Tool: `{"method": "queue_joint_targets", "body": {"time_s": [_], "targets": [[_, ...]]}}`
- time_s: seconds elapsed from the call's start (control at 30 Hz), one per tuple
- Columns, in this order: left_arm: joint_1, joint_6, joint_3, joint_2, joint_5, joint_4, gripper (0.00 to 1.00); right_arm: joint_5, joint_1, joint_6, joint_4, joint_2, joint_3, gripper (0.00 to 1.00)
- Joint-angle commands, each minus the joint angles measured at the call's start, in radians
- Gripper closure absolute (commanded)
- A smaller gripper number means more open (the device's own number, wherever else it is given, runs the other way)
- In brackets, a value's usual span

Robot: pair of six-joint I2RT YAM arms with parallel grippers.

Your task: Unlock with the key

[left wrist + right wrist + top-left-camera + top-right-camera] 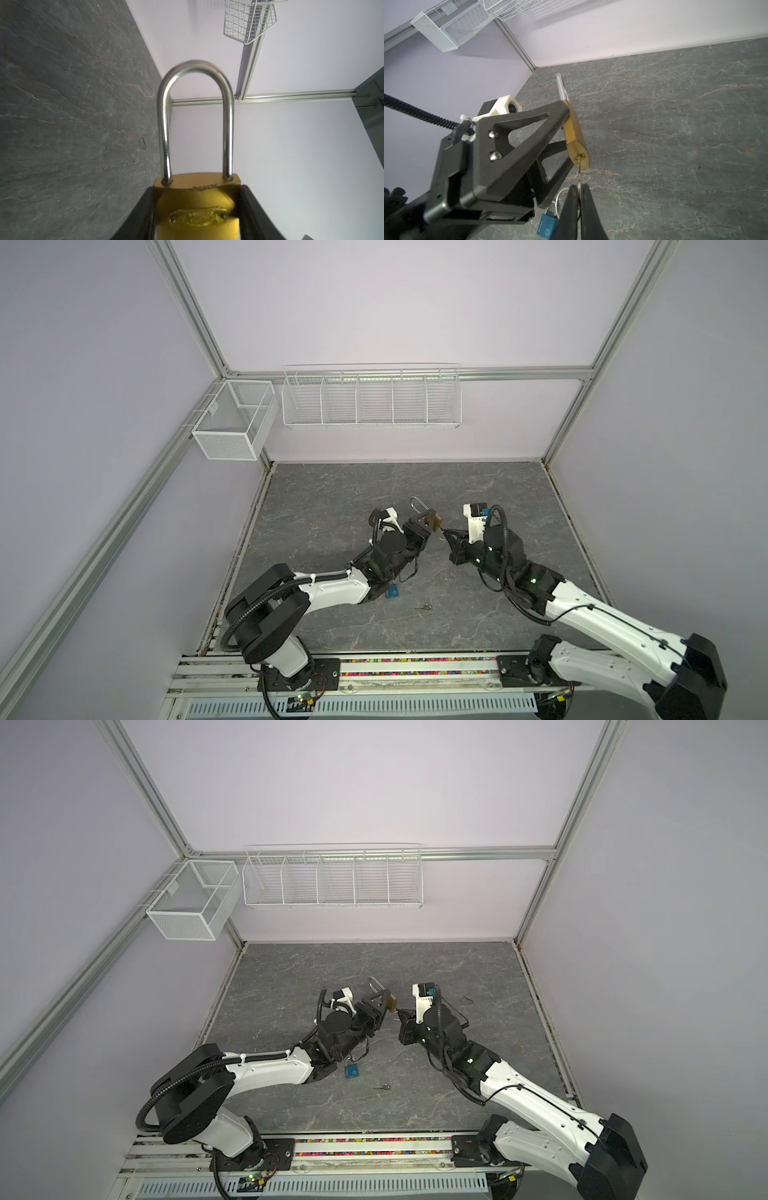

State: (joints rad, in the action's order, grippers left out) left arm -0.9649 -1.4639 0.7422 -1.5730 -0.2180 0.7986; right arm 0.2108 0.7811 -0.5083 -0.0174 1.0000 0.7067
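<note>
**As the left jaws clamp the padlock, the key meets its keyhole**

Where the two arms meet near the middle of the surface (478, 489), the left jaws are clenched on the brass padlock (197, 207). One black finger (137, 216) presses on each narrow side of its body. The shackle (196, 116) points away from the wrist, with both legs seated in the body. The right jaws are pinched tight on a thin key (579, 177), whose tip is at the keyhole (579, 159) in the padlock's underside. How far it has entered cannot be told. The padlock is held edge-on, off the surface.

The left wrist is turned so that its jaws reach away and to the right. Its forearm runs low across the surface from a folded elbow above the base at the near left edge. The right wrist bends leftward toward the padlock, and its forearm stretches in a long diagonal from the base at the near right corner.

Beside the left forearm a blue padlock (352, 1072) lies on the surface. A second small key (382, 1087) lies near it, toward the middle. White wire baskets (371, 400) hang on the back and left walls.
</note>
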Motion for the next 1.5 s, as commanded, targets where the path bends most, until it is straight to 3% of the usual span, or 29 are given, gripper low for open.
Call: {"method": "queue_joint_targets", "body": {"time_s": [0.0,0.33,0.6,0.8,0.97,1.27,1.47], "targets": [[-0.038,-0.017,0.005,0.039,0.085,0.142,1.0,0.076,-0.003,0.007,-0.05,-0.029,-0.024,0.94],[-0.058,-0.121,-0.015,-0.01,0.013,0.239,1.0,0.142,0.034,-0.013,-0.202,0.009,-0.104,0.94],[-0.063,-0.085,-0.003,-0.034,-0.01,0.248,1.0,0.137,0.051,-0.06,-0.197,0.02,-0.105,0.94],[-0.094,0.03,0.029,0.023,-0.044,0.088,1.0,0.148,0.052,-0.098,-0.184,0.022,-0.094,0.94],[-0.092,0.06,0.0,0.092,-0.075,0.014,1.0,0.156,0.041,-0.059,-0.116,-0.046,-0.068,0.94],[-0.028,0.088,0.003,0.168,-0.065,-0.195,1.0,-0.017,0.04,-0.086,0.062,-0.216,-0.141,0.94],[-0.015,0.106,0.006,0.202,-0.103,-0.312,1.0,-0.057,0.04,-0.11,0.121,-0.333,-0.205,0.94]]}}
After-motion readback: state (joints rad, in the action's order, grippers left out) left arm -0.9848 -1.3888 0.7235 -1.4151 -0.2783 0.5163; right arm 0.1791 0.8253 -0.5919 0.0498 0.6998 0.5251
